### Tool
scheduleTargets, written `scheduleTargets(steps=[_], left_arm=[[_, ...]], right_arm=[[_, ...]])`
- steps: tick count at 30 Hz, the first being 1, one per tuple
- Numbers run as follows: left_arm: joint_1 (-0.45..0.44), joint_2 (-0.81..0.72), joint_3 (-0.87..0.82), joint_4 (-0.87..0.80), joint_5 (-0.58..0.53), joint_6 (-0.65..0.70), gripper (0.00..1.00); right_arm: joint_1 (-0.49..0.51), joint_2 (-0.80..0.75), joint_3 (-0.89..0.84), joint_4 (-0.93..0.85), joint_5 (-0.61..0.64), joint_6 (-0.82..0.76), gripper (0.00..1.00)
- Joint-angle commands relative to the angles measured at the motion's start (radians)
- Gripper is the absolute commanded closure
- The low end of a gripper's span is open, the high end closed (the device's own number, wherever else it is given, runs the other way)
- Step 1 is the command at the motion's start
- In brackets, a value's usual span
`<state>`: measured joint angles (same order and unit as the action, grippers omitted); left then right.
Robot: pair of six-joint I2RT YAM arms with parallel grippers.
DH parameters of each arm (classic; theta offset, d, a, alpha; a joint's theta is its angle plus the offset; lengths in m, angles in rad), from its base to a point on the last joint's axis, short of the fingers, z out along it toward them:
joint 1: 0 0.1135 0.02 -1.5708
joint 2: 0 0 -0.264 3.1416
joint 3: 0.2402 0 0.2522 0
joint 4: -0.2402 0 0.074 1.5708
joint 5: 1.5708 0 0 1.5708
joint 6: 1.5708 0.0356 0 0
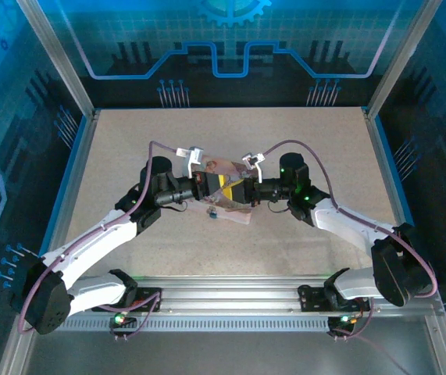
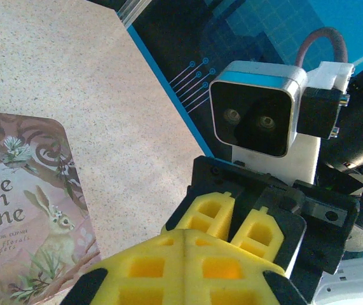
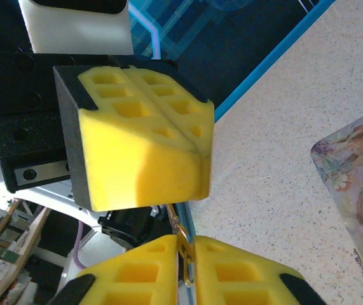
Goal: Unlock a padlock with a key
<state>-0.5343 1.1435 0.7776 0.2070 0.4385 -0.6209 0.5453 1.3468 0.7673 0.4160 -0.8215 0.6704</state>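
Observation:
My two grippers meet tip to tip above the pink pictured tin box [image 1: 221, 166]. The right gripper [image 3: 187, 248] is shut on the key [image 3: 184, 238], a thin brassy sliver pinched between its yellow pads. The key's tip reaches up to the underside of the left gripper [image 3: 197, 149], whose pads are pressed together. From the left wrist, the left gripper [image 2: 187, 238] shows shut, with the right gripper [image 2: 241, 222] just beyond it. I cannot tell where the padlock is; the left pads do not hold it. From above, the left gripper [image 1: 224, 186] and the right gripper [image 1: 238, 191] touch.
The tin box [image 2: 22, 210] lies flat on the speckled table [image 1: 129, 156], under and to the left of the grippers. Its edge [image 3: 359, 178] appears at the right. A blue rail [image 2: 168, 82] and blue panel walls bound the table.

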Motion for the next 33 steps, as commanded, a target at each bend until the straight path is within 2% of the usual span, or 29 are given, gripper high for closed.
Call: scheduleTargets(steps=[1,5,7,11,14,18,21,26,33], left_arm=[[-0.006,-0.002,0.028,0.0,0.002,0.025,1.0],[0.001,-0.013,0.031,-0.024,-0.009,0.039,1.0],[0.006,-0.024,0.031,-0.037,-0.013,0.043,0.95],[0.024,-0.047,0.032,-0.073,-0.018,0.054,0.73],[0.035,-0.066,0.03,-0.121,-0.03,0.071,0.45],[0.04,-0.1,0.018,-0.224,-0.079,0.116,0.28],[0.04,-0.121,-0.011,-0.289,-0.116,0.137,0.23],[0.037,-0.133,-0.1,-0.32,-0.151,0.12,0.22],[0.015,-0.12,-0.228,-0.232,-0.202,0.087,0.24]], right_arm=[[0.012,-0.01,0.006,-0.018,-0.01,-0.019,0.92],[0.013,-0.021,0.006,-0.052,0.004,-0.037,0.98],[0.012,-0.027,0.005,-0.071,0.014,-0.05,0.99],[0.01,-0.035,0.011,-0.124,0.037,-0.085,0.99],[0.01,-0.029,0.02,-0.187,0.061,-0.118,0.99],[0.01,-0.002,0.038,-0.255,0.099,-0.158,0.98],[0.01,0.032,0.051,-0.282,0.126,-0.17,0.98],[0.01,0.1,0.074,-0.297,0.171,-0.155,0.98],[0.01,0.184,0.107,-0.342,0.232,-0.137,0.98]])
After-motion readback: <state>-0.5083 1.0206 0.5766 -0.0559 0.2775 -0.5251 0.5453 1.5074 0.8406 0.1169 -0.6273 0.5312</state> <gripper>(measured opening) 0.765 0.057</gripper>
